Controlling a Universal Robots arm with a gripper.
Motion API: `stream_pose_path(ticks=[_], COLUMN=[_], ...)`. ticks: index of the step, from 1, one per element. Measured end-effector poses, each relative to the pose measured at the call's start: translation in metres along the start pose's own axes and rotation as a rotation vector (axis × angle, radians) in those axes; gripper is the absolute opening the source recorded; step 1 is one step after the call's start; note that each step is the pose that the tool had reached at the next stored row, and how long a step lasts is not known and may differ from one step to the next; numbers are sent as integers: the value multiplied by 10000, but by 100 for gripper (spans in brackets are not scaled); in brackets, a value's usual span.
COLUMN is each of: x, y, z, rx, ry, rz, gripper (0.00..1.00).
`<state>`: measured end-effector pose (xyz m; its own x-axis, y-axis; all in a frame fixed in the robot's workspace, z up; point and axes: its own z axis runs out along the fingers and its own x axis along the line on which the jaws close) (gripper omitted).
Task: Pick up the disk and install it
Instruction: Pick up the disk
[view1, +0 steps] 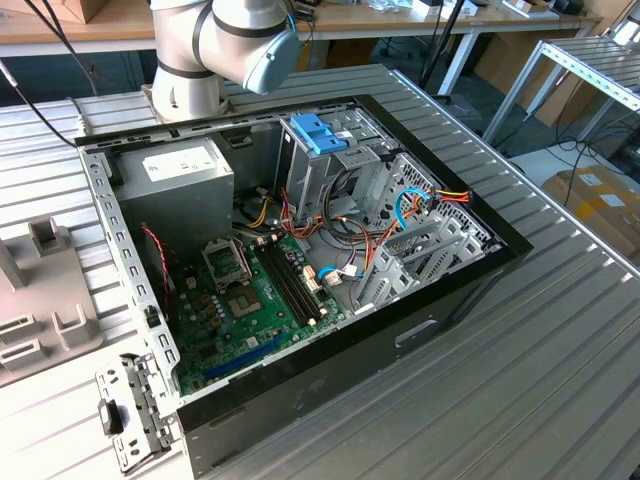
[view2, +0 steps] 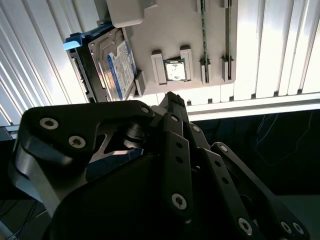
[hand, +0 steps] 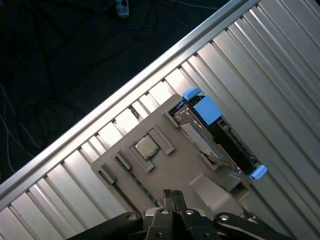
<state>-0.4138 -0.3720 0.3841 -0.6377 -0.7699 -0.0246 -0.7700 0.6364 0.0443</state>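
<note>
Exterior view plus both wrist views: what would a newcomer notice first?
The open computer case dominates the exterior view, with its green motherboard and a bright-blue bracket atop the metal cage. In both wrist views, the disk with light-blue rails sits in a beige fixture on the ribbed table, with the shut gripper poised over the fixture.
</note>
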Motion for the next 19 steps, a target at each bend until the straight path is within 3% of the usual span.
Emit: stream_pose_path(ticks=[19], x=[0], y=[0], z=[1], rx=[-16], ry=[28], rz=[-645], gripper=[11])
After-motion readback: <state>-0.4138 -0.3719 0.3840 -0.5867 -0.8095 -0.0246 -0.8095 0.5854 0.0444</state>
